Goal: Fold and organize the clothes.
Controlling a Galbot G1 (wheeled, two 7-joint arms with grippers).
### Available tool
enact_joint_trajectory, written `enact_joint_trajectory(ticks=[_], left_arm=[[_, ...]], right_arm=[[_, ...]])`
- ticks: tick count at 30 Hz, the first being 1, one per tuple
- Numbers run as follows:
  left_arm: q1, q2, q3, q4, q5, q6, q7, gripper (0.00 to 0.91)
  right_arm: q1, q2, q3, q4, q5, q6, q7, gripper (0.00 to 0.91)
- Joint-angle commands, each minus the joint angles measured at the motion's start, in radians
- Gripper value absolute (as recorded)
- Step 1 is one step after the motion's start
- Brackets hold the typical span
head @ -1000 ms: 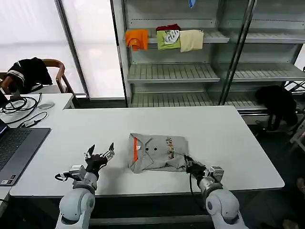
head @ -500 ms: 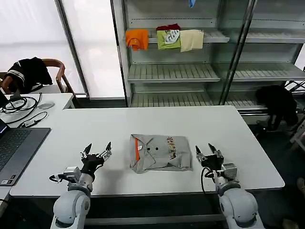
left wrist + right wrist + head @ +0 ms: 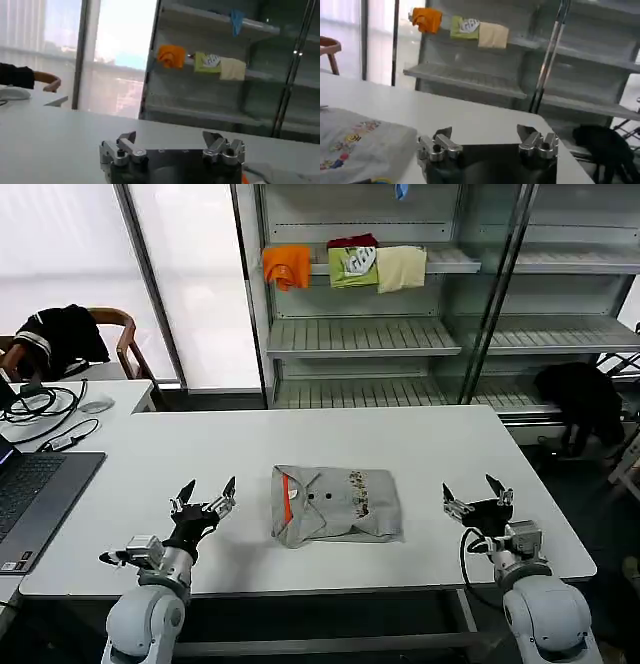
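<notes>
A light grey shirt [image 3: 336, 504] lies folded into a rectangle at the middle of the white table [image 3: 300, 439], its orange collar lining and buttons facing up and a small multicoloured print on the chest. Its printed edge also appears in the right wrist view [image 3: 355, 145]. My left gripper [image 3: 207, 498] stands open above the table a short way left of the shirt, empty [image 3: 170, 139]. My right gripper [image 3: 474, 494] stands open to the right of the shirt, apart from it, empty [image 3: 485, 132].
A laptop [image 3: 35, 489] and cables [image 3: 45, 409] lie at the table's left. Behind the table stands a metal shelf rack [image 3: 400, 334] holding folded orange, green and cream garments [image 3: 345, 264]. A black jacket [image 3: 60, 334] hangs on a chair at the far left.
My right gripper has let go of the shirt's right edge, opened and moved right, away from it. The shirt has settled flat. My left gripper shifted slightly left.
</notes>
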Motion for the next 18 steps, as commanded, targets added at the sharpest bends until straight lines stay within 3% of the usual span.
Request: enact_joint_trajectory(ticks=[1, 6, 11, 18], left_arm=[[0.021, 0.005, -0.008, -0.024, -0.034, -0.028, 0.026, 0.907], [0.018, 0.017, -0.005, -0.037, -0.041, -0.027, -0.013, 0.907], [0.012, 0.027, 0.000, -0.045, -0.040, -0.027, -0.028, 0.907], [-0.002, 0.030, 0.006, -0.025, -0.037, -0.030, -0.043, 0.907]], right_arm=[[0.006, -0.034, 0.039, 0.026, 0.022, 0.028, 0.022, 0.907], [0.013, -0.028, 0.041, 0.033, 0.024, 0.057, 0.027, 0.907], [0.004, -0.028, 0.044, 0.039, 0.023, 0.069, -0.002, 0.907], [0.004, -0.020, 0.039, 0.036, 0.032, 0.079, 0.017, 0.907]])
